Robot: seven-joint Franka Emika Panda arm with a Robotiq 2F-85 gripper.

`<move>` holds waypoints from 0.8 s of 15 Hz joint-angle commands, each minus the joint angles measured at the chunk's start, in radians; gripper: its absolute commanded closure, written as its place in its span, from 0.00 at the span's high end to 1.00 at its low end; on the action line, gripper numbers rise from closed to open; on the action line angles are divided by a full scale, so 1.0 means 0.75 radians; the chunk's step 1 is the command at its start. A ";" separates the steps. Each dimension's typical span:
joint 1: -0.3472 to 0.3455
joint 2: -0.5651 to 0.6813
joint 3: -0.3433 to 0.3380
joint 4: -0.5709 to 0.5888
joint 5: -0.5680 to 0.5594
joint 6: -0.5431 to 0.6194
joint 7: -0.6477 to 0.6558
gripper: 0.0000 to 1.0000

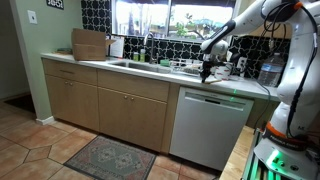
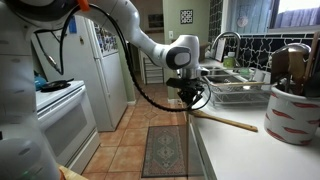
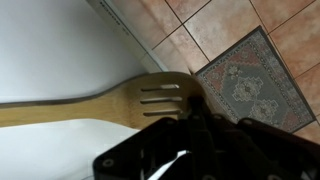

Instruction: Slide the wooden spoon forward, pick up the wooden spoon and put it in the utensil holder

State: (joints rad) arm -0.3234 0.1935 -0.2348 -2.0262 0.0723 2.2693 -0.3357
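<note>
A wooden slotted spoon [image 2: 228, 121] lies on the white counter [image 2: 240, 150], with its head at the counter's edge and its handle pointing toward the utensil holder. In the wrist view the spoon [image 3: 105, 106] runs left to right, slotted head on the right. My gripper [image 2: 190, 100] is shut, and its tip [image 3: 195, 108] rests against the end of the spoon's head at the counter edge. It holds nothing. The white, red-patterned utensil holder [image 2: 293, 115] stands at the near end of the counter with several dark utensils in it. In an exterior view the gripper [image 1: 206, 72] hangs over the counter beside the sink.
A wire dish rack [image 2: 240, 92] and a faucet [image 2: 225, 45] stand behind the spoon. A patterned rug [image 2: 165, 150] lies on the tiled floor below the counter edge. A fridge [image 2: 105, 60] and a stove [image 2: 55, 110] stand across the aisle.
</note>
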 commanded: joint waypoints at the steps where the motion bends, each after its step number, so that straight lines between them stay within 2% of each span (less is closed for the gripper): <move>1: 0.016 -0.048 0.004 -0.043 -0.047 -0.031 -0.008 0.00; 8: 0.045 -0.106 0.000 -0.076 -0.142 -0.029 0.009 0.00; 9: 0.056 -0.129 -0.007 -0.087 -0.211 -0.032 0.041 0.26; 10: 0.064 -0.148 -0.007 -0.092 -0.255 -0.055 0.065 0.27; 12: 0.099 -0.195 -0.009 -0.111 -0.452 -0.086 0.202 0.41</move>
State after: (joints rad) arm -0.2896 0.1242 -0.2299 -2.0552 -0.1039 2.2407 -0.3013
